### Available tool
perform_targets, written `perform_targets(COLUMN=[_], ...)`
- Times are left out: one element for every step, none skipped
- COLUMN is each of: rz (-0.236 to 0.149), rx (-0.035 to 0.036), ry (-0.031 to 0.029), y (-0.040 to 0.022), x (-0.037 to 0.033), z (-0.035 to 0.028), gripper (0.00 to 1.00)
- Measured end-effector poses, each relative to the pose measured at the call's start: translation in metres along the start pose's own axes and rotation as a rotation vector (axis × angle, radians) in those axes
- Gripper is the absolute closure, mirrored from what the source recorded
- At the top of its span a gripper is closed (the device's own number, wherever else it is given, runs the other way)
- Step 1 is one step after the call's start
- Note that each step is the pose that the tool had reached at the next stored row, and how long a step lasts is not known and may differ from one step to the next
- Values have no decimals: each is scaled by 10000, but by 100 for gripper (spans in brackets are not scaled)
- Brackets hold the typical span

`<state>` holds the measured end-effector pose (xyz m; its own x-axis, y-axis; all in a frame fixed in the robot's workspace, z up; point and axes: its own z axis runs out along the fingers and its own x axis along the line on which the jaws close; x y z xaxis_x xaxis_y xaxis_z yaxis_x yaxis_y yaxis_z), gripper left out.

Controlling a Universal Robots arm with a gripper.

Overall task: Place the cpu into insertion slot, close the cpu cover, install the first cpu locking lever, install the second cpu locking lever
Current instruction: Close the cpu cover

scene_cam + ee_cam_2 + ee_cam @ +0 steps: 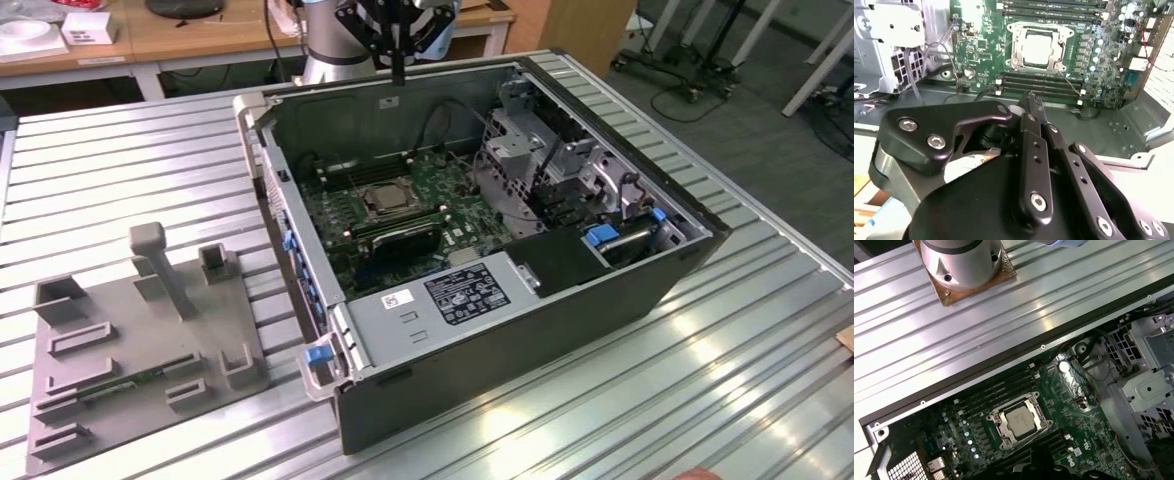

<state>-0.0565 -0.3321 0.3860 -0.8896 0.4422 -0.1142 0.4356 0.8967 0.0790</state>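
The cpu lies flat in the insertion slot on the green board, its pale face showing. The silvery cpu cover lies down around the chip, framing it. My gripper hangs above the open case near its far wall, well above the board and off to one side of the socket. Its black fingers are shut together with nothing between them. Whether the locking levers are latched I cannot tell.
The computer case lies open on a ribbed aluminium table. A metal drive cage and a labelled box flank the board. A grey fixture plate with posts sits at the exterior view's left. The arm's base stands behind the case.
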Motion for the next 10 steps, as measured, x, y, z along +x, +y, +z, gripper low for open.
perform_targets(rz=[0, 0, 0, 0, 0, 0, 1, 0, 0, 0], rx=[0, 2, 1, 1, 1, 1, 1, 1, 1, 1], ry=[0, 0, 0, -1, 0, 0, 0, 0, 0, 0], y=[0, 0, 0, 0, 0, 0, -2, -4, -4, -4], x=[0, 0, 0, 0, 0, 0, 4, 8, 8, 8], z=[0, -1, 0, 0, 0, -1, -1, -2, -2, -1], gripper=[90, 90, 90, 90, 90, 90, 90, 90, 90, 90])
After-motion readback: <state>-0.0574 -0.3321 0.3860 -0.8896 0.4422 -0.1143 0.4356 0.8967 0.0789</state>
